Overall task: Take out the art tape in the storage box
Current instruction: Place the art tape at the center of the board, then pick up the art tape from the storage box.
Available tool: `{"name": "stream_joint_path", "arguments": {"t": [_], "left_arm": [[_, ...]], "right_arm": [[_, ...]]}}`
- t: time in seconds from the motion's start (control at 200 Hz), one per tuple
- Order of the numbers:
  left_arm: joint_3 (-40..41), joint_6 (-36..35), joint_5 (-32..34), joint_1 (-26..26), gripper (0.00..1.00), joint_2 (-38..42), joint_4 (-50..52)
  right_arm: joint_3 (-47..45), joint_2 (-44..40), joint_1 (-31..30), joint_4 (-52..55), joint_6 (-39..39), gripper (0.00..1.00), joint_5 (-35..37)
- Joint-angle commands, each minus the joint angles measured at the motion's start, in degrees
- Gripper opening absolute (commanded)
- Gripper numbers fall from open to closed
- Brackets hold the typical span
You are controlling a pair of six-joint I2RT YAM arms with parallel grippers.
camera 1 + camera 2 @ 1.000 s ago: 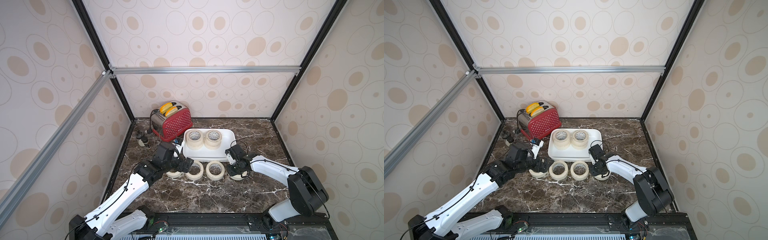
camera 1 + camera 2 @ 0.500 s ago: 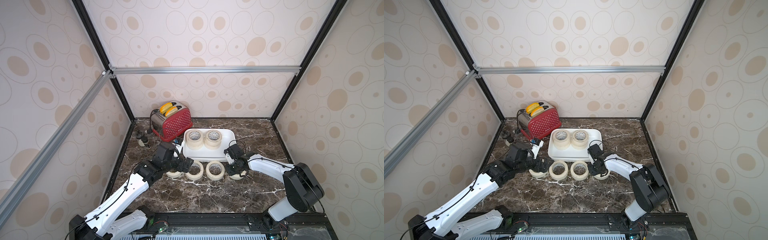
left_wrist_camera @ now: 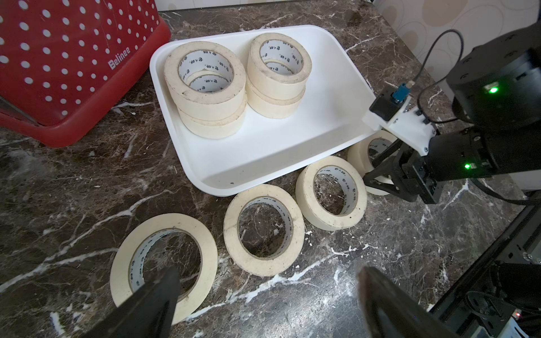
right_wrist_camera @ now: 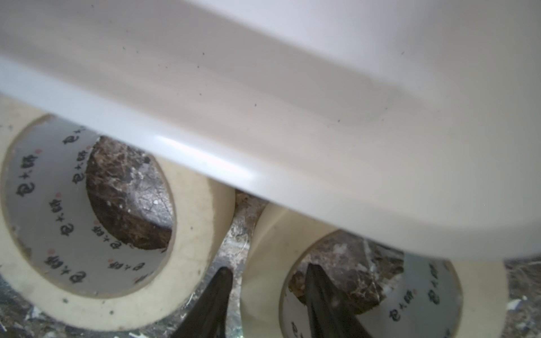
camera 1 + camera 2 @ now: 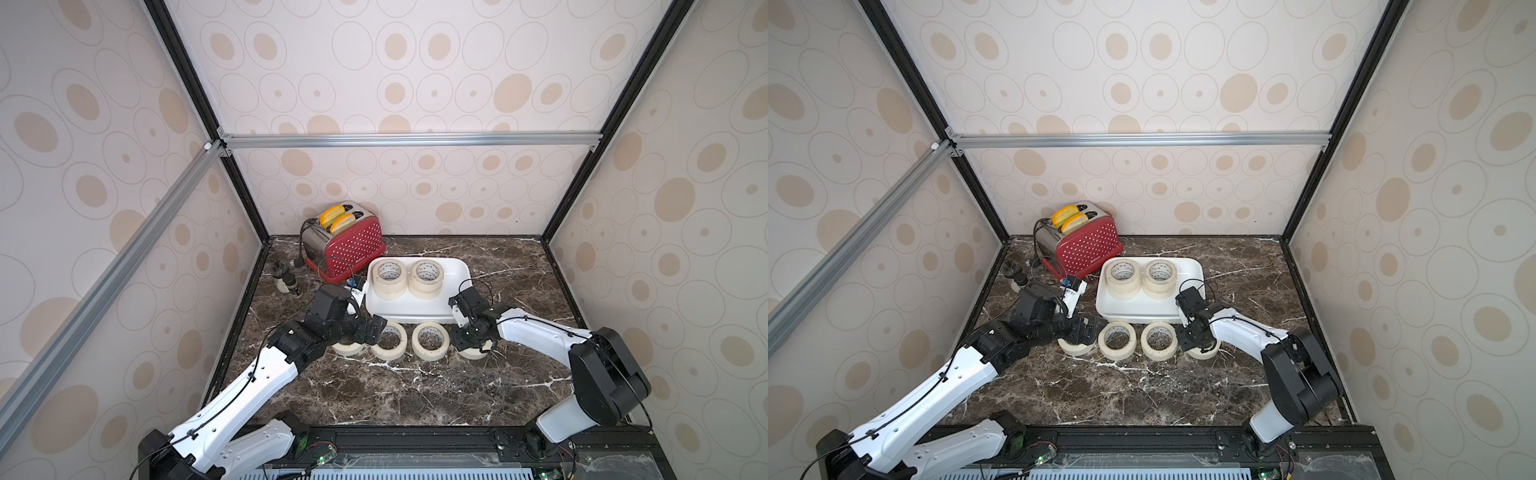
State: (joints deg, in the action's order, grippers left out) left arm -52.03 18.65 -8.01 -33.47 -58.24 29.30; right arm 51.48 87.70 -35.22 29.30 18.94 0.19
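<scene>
At the left end of the row, the left claw [image 3: 263, 301] is held spread wide above the first roll [image 3: 169, 222], with nothing gripped. Four rolls of art tape [image 5: 430, 353] are laid flat on the worktop [image 5: 415, 386]; four more are stacked in two piles [image 5: 389, 293] inside the storage box [image 5: 455, 274], at 12 o'clock from the row. At the right end, the right claw [image 4: 268, 267] is set around the wall of the last roll [image 4: 263, 234], its jaws a little apart and seemingly not pinching. Letting go seems to be the step in hand. The jaws should be opened wider and lifted straight up, so the roll is not dragged and the box rim is not bumped.
</scene>
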Motion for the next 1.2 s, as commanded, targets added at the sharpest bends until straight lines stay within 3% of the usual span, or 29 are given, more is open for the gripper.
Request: {"name": "stream_joint_path", "arguments": {"t": [0.0,0.25,0.421,0.781,1.192], "left_arm": [[-1.0,0.2,1.1,0.3,0.99,-0.7,1.2],[-2.8,-1.2,2.2,0.3,0.99,-2.4,2.7],[-4.9,-0.9,6.4,0.3,0.99,-5.2,4.5],[-15.7,-0.5,9.1,0.2,0.99,-20.9,4.9],[-30.7,-4.3,9.8,0.2,0.95,-38.3,3.9]], "right_arm": [[1.0,-4.0,0.1,1.8,-0.4,0.49,1.1],[0.2,-12.9,0.1,3.3,-1.0,0.55,2.7],[-1.8,-19.2,0.2,3.2,-0.6,0.6,3.7],[-5.0,-28.4,0.2,2.0,0.6,0.71,1.1],[-10.0,-43.0,0.3,1.6,2.1,0.95,2.9]]}}
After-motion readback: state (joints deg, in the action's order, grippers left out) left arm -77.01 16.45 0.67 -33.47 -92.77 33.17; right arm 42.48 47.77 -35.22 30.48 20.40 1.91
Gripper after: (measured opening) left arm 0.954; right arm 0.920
